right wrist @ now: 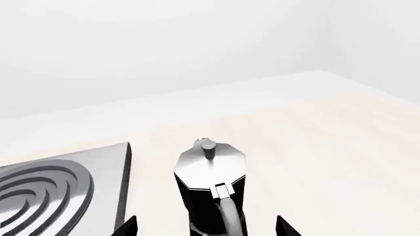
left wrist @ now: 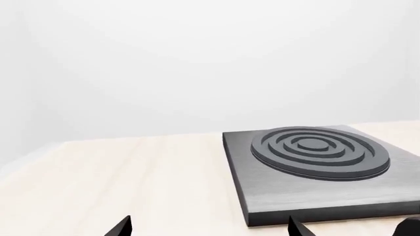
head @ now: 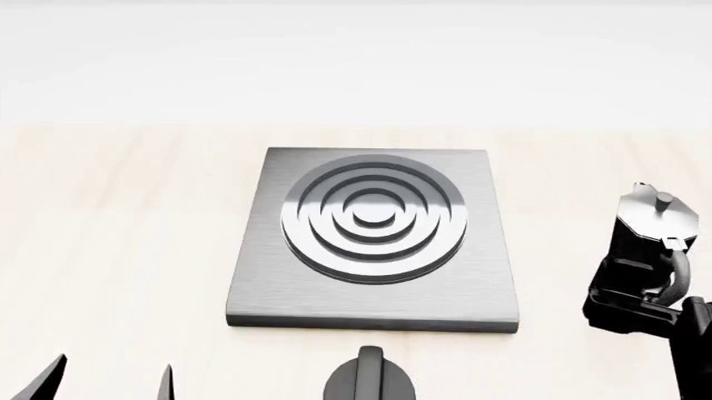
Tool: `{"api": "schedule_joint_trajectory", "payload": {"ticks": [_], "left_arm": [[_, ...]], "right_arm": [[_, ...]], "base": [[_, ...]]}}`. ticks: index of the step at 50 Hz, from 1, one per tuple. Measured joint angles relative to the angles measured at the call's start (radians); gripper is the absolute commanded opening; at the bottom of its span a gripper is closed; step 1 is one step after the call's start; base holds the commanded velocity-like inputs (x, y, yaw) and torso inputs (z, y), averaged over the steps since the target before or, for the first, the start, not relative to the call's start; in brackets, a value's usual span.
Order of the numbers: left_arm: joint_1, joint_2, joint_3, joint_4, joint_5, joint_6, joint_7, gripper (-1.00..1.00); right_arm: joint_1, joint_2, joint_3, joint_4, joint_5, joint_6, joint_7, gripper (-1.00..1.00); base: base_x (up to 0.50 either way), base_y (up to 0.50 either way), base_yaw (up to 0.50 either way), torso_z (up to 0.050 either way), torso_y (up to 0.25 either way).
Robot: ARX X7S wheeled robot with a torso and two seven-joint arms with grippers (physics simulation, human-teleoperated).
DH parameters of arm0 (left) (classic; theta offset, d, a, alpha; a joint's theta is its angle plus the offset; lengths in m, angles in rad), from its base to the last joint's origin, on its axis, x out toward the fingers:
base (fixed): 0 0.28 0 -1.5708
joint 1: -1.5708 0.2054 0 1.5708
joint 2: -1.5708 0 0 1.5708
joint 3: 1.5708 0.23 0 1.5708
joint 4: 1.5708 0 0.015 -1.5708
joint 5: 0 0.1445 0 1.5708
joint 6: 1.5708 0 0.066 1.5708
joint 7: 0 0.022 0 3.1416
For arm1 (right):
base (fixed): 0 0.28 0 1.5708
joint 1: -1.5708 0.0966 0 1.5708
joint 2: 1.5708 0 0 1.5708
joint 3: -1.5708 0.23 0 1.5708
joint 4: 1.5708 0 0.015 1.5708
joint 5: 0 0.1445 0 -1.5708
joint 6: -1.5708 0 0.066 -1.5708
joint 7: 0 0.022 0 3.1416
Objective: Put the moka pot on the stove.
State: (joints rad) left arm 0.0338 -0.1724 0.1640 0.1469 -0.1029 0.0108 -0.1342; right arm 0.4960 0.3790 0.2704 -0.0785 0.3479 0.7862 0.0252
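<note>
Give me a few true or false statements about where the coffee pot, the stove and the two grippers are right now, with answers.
1. The moka pot stands on the burner rings. False: it is off the stove, on the table at the robot's right.
2. The pot stands upright with its lid down. True.
3. The right gripper is at the pot, its fingers on either side of the handle. True.
4. The left gripper holds the pot. False: it is open and empty.
5. A black knob sits on the near side of the stove. True.
</note>
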Motion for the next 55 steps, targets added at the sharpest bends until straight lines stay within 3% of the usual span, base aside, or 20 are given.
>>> {"api": "schedule_joint_trajectory", "payload": {"ticks": [55], "left_arm": [[-0.036,-0.031,0.026,0.004,-0.023,-0.025,-0.036,1.0]], "right_arm": [[0.192,0.0,-0.083,0.658,-0.086,-0.314,-0.081,1.0]], "base": [[0.0,0.0,0.0,0.0,0.0]]}}
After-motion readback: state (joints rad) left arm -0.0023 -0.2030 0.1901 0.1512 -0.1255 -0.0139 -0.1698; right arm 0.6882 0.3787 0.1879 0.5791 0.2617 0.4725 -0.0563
